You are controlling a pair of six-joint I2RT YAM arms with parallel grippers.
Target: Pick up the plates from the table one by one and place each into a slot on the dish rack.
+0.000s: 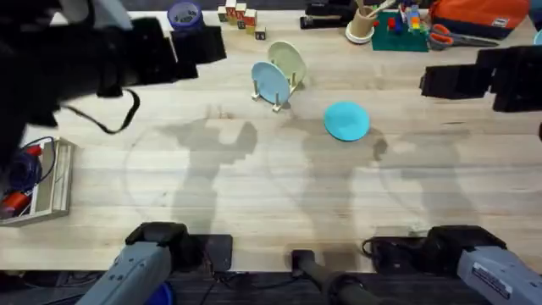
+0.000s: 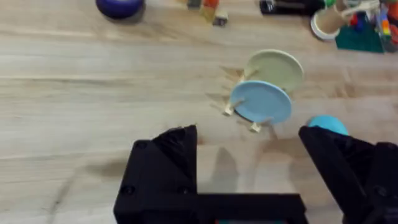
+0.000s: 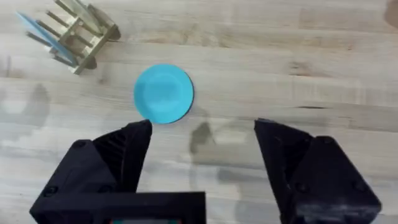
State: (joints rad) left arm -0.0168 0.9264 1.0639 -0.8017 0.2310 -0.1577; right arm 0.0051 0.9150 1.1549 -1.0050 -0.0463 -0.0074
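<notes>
Black right end effector (image 3: 202,155) spread to the right of turquoise plate (image 3: 163,93), left end effector (image 2: 249,168) raised, spread

Lab bench: robot arms, stapler (image 1: 326,15), scissors (image 1: 449,36), toy blocks (image 1: 240,15).

Left arm (image 1: 93,51) large, dark and blurred under the overhead camera, hiding the tabletop's (image 1: 254,186) far-left corner. Right arm (image 1: 483,76) likewise blurred, cut off by the right edge. Turquoise plate (image 2: 328,124) in the left wrist view half hidden behind a finger (image 2: 348,168) of the left pincer (image 2: 249,162). Rack (image 3: 78,31) in the right wrist view cut by the top edge, pale blue plate (image 3: 40,34) seen edge-on only. Rack pegs overhead too small to count. Yellow-green plate (image 1: 288,61) partly covered by the blue one. Far clutter (image 1: 398,21) cut off.
</notes>
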